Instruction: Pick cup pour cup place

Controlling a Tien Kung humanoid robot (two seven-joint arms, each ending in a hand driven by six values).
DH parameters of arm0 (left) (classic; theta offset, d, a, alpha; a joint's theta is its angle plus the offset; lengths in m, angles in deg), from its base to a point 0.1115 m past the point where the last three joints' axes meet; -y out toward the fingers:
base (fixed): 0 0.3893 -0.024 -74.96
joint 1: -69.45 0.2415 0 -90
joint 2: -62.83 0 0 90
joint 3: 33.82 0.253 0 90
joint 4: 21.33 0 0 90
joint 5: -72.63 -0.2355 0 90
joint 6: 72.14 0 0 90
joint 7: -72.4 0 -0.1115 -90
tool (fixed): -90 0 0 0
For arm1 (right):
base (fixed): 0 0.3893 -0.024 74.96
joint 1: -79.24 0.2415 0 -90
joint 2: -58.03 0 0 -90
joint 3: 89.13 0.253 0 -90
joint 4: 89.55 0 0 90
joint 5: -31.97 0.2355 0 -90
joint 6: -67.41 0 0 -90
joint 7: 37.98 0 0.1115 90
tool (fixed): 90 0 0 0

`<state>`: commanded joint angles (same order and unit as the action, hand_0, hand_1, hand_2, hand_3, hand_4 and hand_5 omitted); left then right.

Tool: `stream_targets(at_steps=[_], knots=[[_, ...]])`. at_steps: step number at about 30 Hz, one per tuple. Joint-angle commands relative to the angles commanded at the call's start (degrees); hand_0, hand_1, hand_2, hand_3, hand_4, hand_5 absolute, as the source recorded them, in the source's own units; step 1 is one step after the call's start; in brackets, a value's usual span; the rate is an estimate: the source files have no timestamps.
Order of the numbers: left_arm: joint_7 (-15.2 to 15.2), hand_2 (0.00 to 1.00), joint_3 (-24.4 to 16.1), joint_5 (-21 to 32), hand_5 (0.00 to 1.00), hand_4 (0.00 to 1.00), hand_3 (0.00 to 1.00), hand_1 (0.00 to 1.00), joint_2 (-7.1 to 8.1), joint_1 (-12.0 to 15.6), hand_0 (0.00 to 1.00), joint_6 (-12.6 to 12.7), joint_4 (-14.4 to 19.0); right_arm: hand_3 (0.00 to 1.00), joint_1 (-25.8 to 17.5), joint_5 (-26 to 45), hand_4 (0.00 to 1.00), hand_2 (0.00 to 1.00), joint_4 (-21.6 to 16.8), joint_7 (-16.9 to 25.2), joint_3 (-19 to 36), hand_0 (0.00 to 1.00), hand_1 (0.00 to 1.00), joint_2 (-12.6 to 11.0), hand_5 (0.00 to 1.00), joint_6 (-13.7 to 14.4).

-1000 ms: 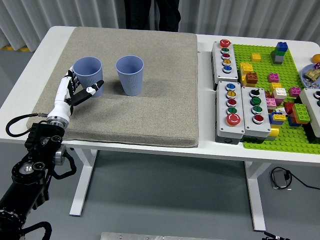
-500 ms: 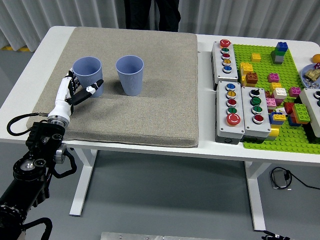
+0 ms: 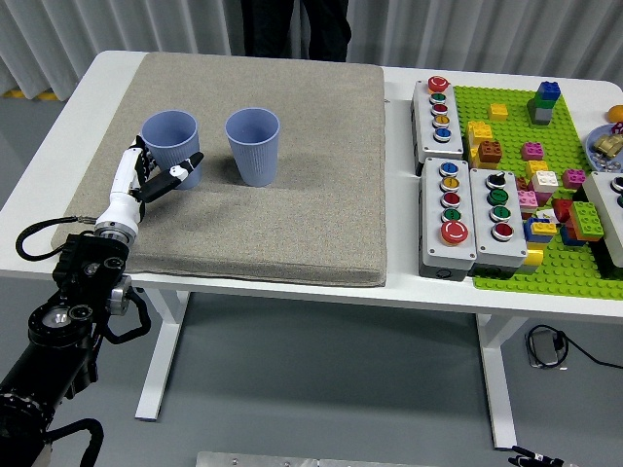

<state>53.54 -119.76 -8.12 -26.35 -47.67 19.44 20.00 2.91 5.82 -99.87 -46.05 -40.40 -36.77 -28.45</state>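
Two blue-grey ribbed cups stand upright on the grey mat (image 3: 292,224): the left cup (image 3: 171,139) and the right cup (image 3: 253,144), a small gap between them. My left hand (image 3: 156,173), white and black, reaches in from the lower left and sits at the left cup's lower front. Its fingers (image 3: 139,159) lie along the cup's left side and its thumb (image 3: 185,166) crosses the cup's base. The hand is spread and not closed on the cup. I can see the inner walls of both cups. My right arm is out of view.
Three grey button boxes (image 3: 440,109) (image 3: 450,217) (image 3: 498,214) stand right of the mat. Beyond them a green baseplate (image 3: 506,268) carries several loose coloured bricks. A person in dark clothes (image 3: 297,27) stands at the far edge.
My left hand has crept slightly forward against the left cup's base. Both cups stay where they were.
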Motion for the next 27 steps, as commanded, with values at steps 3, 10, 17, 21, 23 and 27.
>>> stream_targets(at_steps=[3, 10, 17, 21, 23, 27], knots=[[0.0, 0.998, 0.1, 0.1, 0.367, 0.966, 0.998, 0.901, 0.06, -0.2, 0.876, 0.0, -0.1, 0.633, 0.1, -0.1, 0.490, 0.665, 0.0, 0.0, 0.0, 0.662, 0.649, 0.0, 0.130, 0.0], [0.0, 0.998, 0.5, 0.4, 0.371, 0.965, 0.998, 0.900, 0.35, -0.6, 0.876, 0.0, -0.7, 0.633, 0.0, -0.3, 0.489, 0.665, 0.0, -0.1, 0.1, 0.662, 0.649, 0.0, 0.130, -0.1], [0.1, 0.998, 1.2, 0.6, 0.373, 0.966, 0.998, 0.900, 0.58, -1.2, 0.876, 0.1, -0.9, 0.634, -0.1, -0.5, 0.490, 0.665, 0.0, -0.1, 0.1, 0.662, 0.649, 0.0, 0.130, -0.1], [0.1, 0.998, 1.9, 1.0, 0.375, 0.965, 0.998, 0.898, 0.75, -1.7, 0.875, 0.0, -1.4, 0.633, -0.1, -0.5, 0.490, 0.665, 0.0, -0.2, 0.1, 0.662, 0.649, 0.0, 0.131, -0.1], [0.1, 0.998, 2.2, 1.1, 0.375, 0.965, 0.998, 0.898, 0.82, -2.0, 0.875, 0.1, -1.5, 0.633, -0.1, -0.4, 0.490, 0.665, 0.0, -0.2, 0.0, 0.662, 0.649, 0.0, 0.131, -0.2], [0.1, 0.998, 2.3, 1.2, 0.379, 0.965, 0.998, 0.897, 0.86, -2.4, 0.875, 0.2, -1.4, 0.633, -0.1, -0.4, 0.490, 0.664, 0.0, -0.1, 0.0, 0.662, 0.649, 0.0, 0.131, -0.2]])
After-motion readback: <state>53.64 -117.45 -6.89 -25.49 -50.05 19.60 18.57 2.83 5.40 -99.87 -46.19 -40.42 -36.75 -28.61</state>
